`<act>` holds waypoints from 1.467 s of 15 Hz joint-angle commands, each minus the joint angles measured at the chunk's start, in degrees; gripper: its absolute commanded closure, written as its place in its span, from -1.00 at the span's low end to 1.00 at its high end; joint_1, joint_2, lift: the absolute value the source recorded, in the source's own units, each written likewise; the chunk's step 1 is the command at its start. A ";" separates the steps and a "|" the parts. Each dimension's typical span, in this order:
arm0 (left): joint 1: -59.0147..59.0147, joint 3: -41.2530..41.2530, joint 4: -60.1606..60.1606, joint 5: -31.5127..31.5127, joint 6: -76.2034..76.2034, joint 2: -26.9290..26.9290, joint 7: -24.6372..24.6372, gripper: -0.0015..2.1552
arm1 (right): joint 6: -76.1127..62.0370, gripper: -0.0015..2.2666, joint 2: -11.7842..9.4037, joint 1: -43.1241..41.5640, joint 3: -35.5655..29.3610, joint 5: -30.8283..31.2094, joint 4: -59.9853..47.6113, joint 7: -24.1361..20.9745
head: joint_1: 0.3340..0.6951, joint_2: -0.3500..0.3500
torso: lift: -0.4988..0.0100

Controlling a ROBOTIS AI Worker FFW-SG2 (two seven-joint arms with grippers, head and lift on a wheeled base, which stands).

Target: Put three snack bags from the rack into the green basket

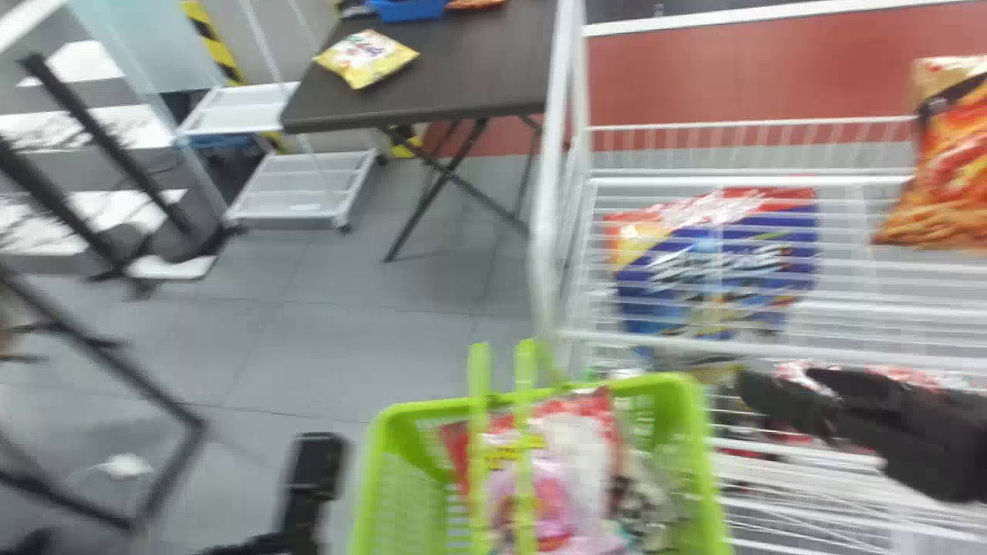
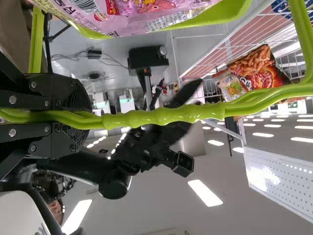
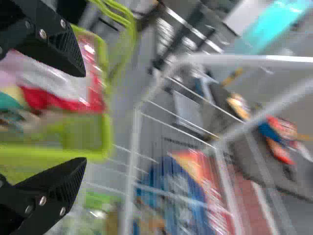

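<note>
Past basket [image 1: 698, 439] and rack [image 1: 544, 231], dark table [image 1: 470, 69]

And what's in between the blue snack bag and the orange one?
Between the blue bag and the orange bag are just white rack wires, with no other bag. The head view shows it.

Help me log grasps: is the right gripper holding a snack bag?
No, the right gripper has its two fingers wide apart, with nothing gripped between them.

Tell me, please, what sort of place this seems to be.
Probably a mock shop: a white wire rack holding an orange snack bag, a green plastic basket and a dark folding table.
</note>
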 commanded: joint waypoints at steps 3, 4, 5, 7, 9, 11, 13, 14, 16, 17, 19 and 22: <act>-0.51 0.04 0.11 -0.01 0.07 0.11 -0.57 0.99 | -11.71 -0.95 0.09 -8.08 -4.75 10.81 10.88 -0.82 | 1.00 -0.28 | 0.96; -0.51 0.04 0.11 0.08 0.07 0.11 -0.57 0.99 | -14.17 -0.94 0.09 -10.81 -4.92 13.97 14.57 -0.82 | 1.00 -0.40 | 0.96; -0.51 0.04 0.11 0.08 0.07 0.11 -0.57 0.99 | -18.91 -0.94 0.00 -13.71 -4.92 16.87 19.14 -1.00 | 1.00 -0.49 | 0.96; -0.60 0.04 0.11 0.08 0.07 0.11 -0.57 0.99 | -27.88 -0.94 0.00 -19.25 -4.40 21.71 28.81 -1.17 | 1.00 -0.68 | 0.96; -0.60 0.04 0.11 0.08 0.07 0.11 -0.57 0.99 | -33.33 -0.94 0.00 -24.43 -3.96 25.31 37.86 -1.44 | 1.00 -0.76 | 0.96; -0.86 -0.23 0.20 -0.01 0.07 0.11 -0.57 0.99 | -39.30 -0.94 0.00 -29.35 -3.52 29.18 47.53 -2.14 | 1.00 -0.80 | 0.96; -1.39 -0.49 0.37 -0.10 0.07 0.11 -0.57 0.99 | -44.23 -0.92 0.00 -33.04 -2.55 32.52 55.44 -2.23 | 1.00 -0.82 | 0.96; -1.83 -0.75 0.55 -0.18 0.07 0.11 -0.57 0.99 | -44.75 -0.69 -0.18 -33.75 -2.46 33.13 57.02 -2.14 | 1.00 -0.82 | 0.96; -2.18 -0.75 1.43 -0.01 0.07 0.11 -0.57 0.99 | -46.33 -0.02 -0.26 -33.66 -2.55 32.87 57.37 -1.61 | 1.00 -0.81 | 0.96; -2.18 -0.67 1.60 -0.01 0.07 0.19 -0.57 0.99 | -46.51 0.51 -0.18 -33.48 -2.38 32.52 57.28 -1.70 | 1.00 -0.80 | 0.96; -2.18 -0.58 1.69 -0.10 0.07 0.19 -0.57 0.99 | -46.51 0.99 0.00 -32.17 -1.85 32.87 56.32 -2.23 | 1.00 -0.79 | 0.96; -2.18 -0.58 1.78 -0.01 0.07 0.19 -0.57 0.99 | -47.21 0.99 0.00 -27.86 -2.20 30.85 50.52 -2.14 | 1.00 -0.78 | 0.96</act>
